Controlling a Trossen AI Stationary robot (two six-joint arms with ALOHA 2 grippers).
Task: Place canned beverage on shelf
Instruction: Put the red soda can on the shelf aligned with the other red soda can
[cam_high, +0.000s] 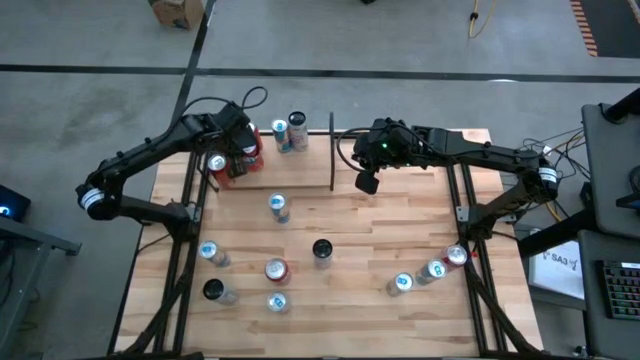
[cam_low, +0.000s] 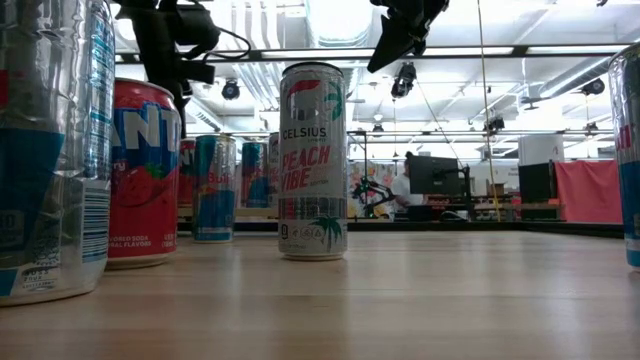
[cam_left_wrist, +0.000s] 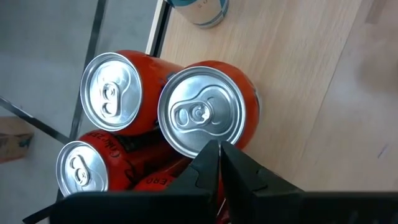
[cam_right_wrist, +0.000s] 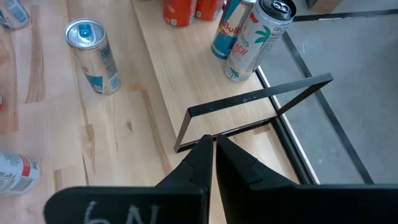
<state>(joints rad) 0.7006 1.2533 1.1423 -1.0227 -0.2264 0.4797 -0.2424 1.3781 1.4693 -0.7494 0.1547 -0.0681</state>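
Four red cans (cam_left_wrist: 202, 112) stand upright, close together, at the left end of the shelf (cam_high: 300, 172), a light wood plank inside a thin black frame (cam_right_wrist: 261, 99). A blue can (cam_high: 280, 136) and a white can (cam_high: 297, 125) stand farther right on it. My left gripper (cam_left_wrist: 221, 149) is shut, slanting down over the red cans by the nearest one's top. My right gripper (cam_right_wrist: 214, 144) is shut and hangs in the air over the frame's right end, holding nothing. Several more cans stand on the table, among them a white Celsius can (cam_low: 313, 160). My left gripper's shut fingertips (cam_left_wrist: 211, 155) stand at the rim of the nearest red can's top (cam_left_wrist: 200, 144), coming from above on a slant. I cannot tell whether they touch it or hover just over it. The can stands upright on the plank.
Loose cans are spread over the table: one in the middle (cam_high: 278, 207), a black-topped one (cam_high: 322, 250), a group at the near left (cam_high: 215, 290) and three at the near right (cam_high: 432, 270). Black table frame rails (cam_high: 190, 200) run along both sides.
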